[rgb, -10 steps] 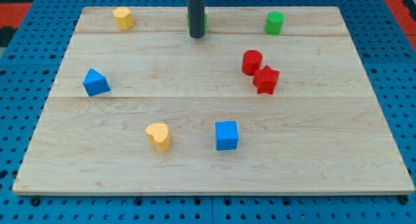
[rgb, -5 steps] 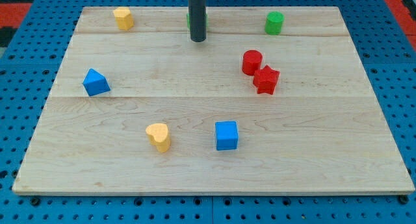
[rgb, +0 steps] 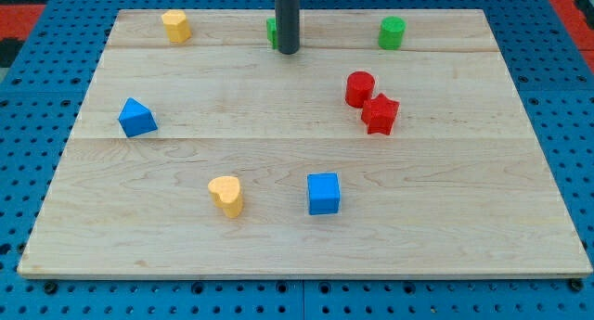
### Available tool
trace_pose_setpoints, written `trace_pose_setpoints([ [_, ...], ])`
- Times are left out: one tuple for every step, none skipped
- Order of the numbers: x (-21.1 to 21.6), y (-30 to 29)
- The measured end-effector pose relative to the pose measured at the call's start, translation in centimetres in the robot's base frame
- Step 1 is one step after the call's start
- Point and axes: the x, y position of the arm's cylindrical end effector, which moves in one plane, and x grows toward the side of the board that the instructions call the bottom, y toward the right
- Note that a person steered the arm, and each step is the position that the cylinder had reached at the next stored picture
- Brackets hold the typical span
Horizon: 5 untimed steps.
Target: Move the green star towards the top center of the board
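Note:
The green star (rgb: 272,32) sits near the top centre of the wooden board (rgb: 297,227), mostly hidden behind my rod; only a green sliver shows on the rod's left side. My tip (rgb: 288,51) rests on the board just below and slightly right of the star, close against it.
A green cylinder (rgb: 393,32) is at the top right. A yellow block (rgb: 175,26) is at the top left. A red cylinder (rgb: 360,88) touches a red star (rgb: 380,114) right of centre. A blue triangular block (rgb: 136,118) is at left. A yellow heart (rgb: 225,195) and blue cube (rgb: 323,193) lie lower centre.
My tip has moved slightly to the right, so the green sliver of the star now shows on the rod's left instead of its right. The other blocks have not moved.

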Motion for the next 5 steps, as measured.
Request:
trace_pose_setpoints([
  [-0.29,0.00],
  [-0.90,-0.01],
  [-0.90,0.09],
  [-0.90,0.67],
  [-0.90,0.72],
])
